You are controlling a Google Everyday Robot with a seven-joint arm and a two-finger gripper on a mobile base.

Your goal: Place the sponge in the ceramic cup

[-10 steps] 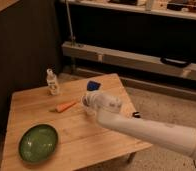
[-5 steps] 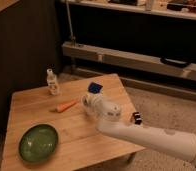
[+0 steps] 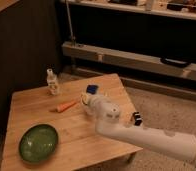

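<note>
One part of the gripper, bright blue, shows above the table (image 3: 36,112), at the gripper's tip. It looks raised, probably because it is in the air on the end of the arm, but the white wrist hides the cup. Gripper open or closed: cannot tell. Arm enters low from lower right, forearm near level, wrist over the table's right half. Carrot (image 3: 66,106) lies just left.

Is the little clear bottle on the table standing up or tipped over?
Upright: the bottle stands on its base at the table's far side, neck up. The gripper is in the air, away from it.
</note>
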